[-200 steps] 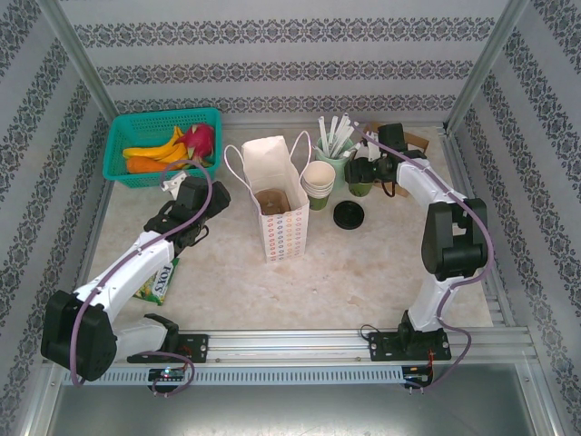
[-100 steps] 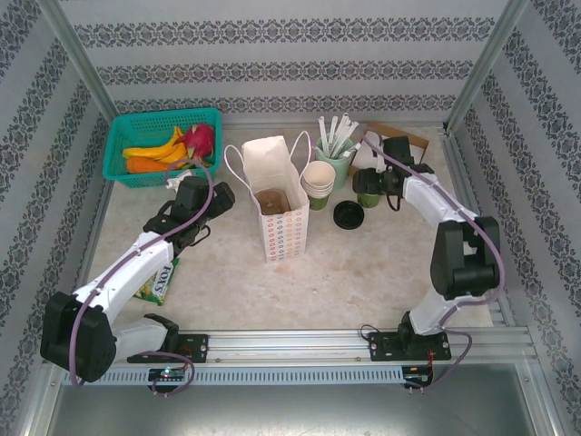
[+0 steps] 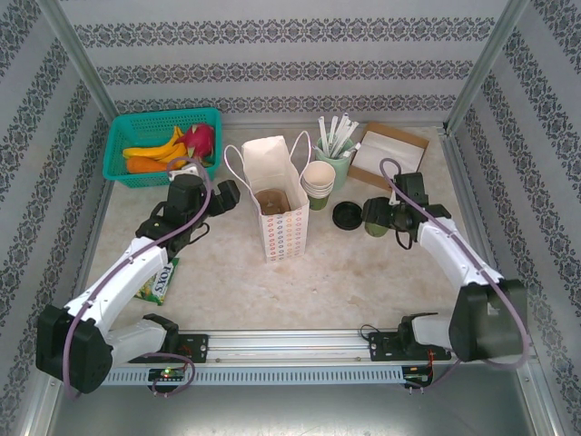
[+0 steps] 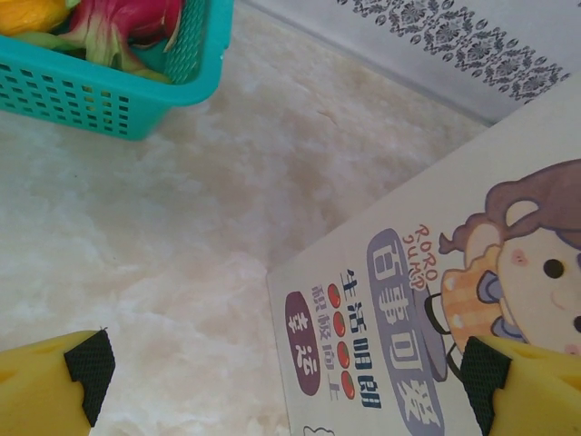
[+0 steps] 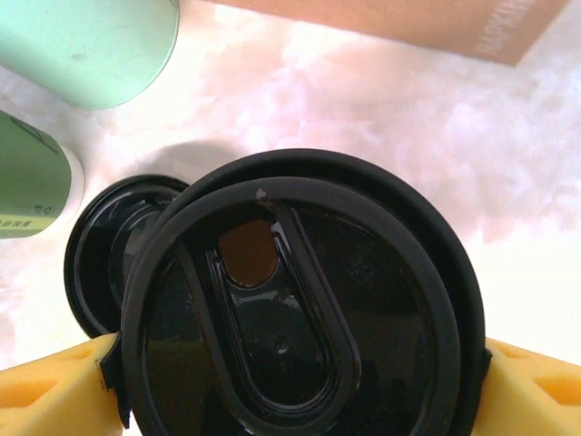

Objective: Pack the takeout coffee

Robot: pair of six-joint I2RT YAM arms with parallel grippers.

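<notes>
Beside loose lid (image 3: 348,215) — right end effector (image 3: 378,217) clamps coffee (image 5: 295,300).

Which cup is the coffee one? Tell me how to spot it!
Start at the white paper bag in the middle of the table and look right, past the loose black lid. The takeout coffee sits between the fingers of the right gripper. Unlike the open stacked cups nearby, it wears a black lid.

White walls (image 3: 290,64) banded with grey floral stripes enclose a pale marble-look tabletop (image 3: 345,282), with slanting metal posts (image 3: 77,54), evenly lit.
</notes>
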